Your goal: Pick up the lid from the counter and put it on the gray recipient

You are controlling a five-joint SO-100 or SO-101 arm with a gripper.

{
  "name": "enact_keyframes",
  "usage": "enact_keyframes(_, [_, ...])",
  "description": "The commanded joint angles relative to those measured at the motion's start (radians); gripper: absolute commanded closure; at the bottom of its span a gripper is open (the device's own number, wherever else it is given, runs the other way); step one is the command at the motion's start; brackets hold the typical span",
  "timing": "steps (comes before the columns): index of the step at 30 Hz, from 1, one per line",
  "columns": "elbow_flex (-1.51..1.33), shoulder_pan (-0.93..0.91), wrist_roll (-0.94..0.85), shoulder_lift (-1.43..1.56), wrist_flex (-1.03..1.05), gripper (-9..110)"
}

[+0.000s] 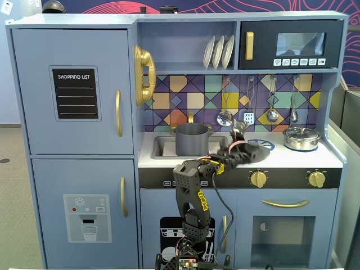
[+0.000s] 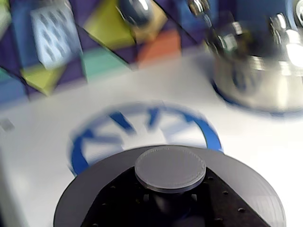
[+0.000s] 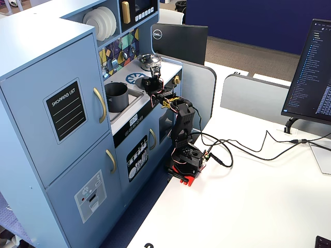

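A black panel (image 1: pixel 75 93) on the toy kitchen's upper left door reads "SHOPPING LIST"; in a fixed view a dark monitor back (image 3: pixel 179 43) beside the kitchen carries the word "DELL".

The gray recipient (image 1: pixel 192 139) stands open-topped in the sink recess at the left end of the counter (image 1: pixel 329 158); nothing can be seen inside it. A shiny silver pot (image 1: pixel 301 138) with its own lid sits near the counter's right edge.

The black arm (image 1: pixel 191 185) rises from its base below the counter's front edge, bends at the elbow and reaches forward over the counter's middle. The claw (image 1: pixel 241 147) has the lid (image 2: pixel 246 189) in its grip by the small center knob (image 2: pixel 170 169), jaws narrowed around the knob's stem, though the fingertips themselves are hidden under the knob's top. The lid hangs roughly level above the blue burner ring (image 2: pixel 142 127) printed on the counter, between recipient and silver pot.
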State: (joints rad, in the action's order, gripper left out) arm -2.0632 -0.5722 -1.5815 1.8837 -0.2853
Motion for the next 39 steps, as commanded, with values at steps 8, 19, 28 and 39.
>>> enact_keyframes(8, [0.255, 0.143, 0.046, 0.296, 0.288, 102])
enact_keyframes(19, [0.184, 0.408, 0.032, 0.376, 0.373, 102])
enact_keyframes(28, [0.143, 0.503, 0.002, 0.313, 0.321, 102])
enact_keyframes(39, [0.135, 0.523, -0.026, 0.212, 0.252, 102])
